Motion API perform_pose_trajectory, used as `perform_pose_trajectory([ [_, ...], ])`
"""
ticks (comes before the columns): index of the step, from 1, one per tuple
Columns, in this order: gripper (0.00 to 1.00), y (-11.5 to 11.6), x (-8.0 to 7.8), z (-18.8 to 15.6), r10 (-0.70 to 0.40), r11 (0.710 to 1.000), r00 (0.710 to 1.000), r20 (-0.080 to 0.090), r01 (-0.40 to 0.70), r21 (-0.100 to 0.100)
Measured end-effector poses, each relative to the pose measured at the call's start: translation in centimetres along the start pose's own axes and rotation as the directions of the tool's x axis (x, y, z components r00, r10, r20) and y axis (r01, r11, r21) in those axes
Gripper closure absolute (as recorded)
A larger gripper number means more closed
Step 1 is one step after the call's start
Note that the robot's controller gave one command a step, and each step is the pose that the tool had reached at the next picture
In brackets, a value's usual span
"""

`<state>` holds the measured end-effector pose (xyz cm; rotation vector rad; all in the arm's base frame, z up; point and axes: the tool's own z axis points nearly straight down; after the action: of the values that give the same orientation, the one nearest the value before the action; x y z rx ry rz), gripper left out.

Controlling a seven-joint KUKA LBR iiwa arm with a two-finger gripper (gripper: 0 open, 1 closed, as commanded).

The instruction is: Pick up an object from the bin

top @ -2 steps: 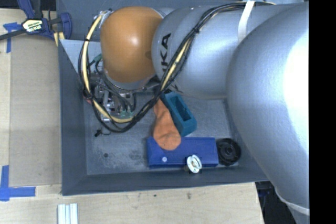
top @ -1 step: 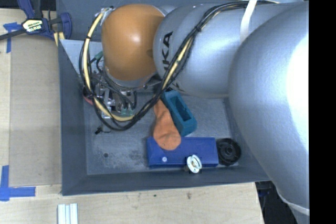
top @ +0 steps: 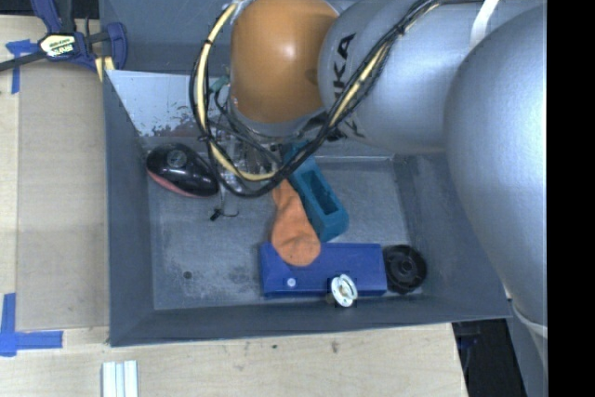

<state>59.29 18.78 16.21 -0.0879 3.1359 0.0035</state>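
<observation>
My gripper hangs low over the back middle of the bin, its body half hidden under the arm's cover and cables. Just left of it lies a black oval thing with a red underside, like a computer mouse. Just right of it and toward the front, an orange soft lump leans against a teal block with a slot. A tiny dark scrap lies on the floor below the gripper.
Along the front wall lies a flat blue box with a small white round thing at its edge and a black round knob to its right. The arm covers the bin's back right.
</observation>
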Motion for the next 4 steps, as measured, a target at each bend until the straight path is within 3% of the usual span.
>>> perform_pose_trajectory([
  [1,0.00,-1.5,-0.5,0.1,-0.006,1.000,1.000,0.001,0.006,0.001],
  [2,0.00,-3.2,0.4,-0.8,-0.026,1.000,1.000,-0.005,0.026,0.004],
  [3,0.00,-5.2,0.0,2.0,-0.322,0.947,0.947,0.007,0.322,0.002],
  [4,0.00,-4.9,0.4,5.1,-0.327,0.945,0.945,-0.005,0.327,0.000],
])
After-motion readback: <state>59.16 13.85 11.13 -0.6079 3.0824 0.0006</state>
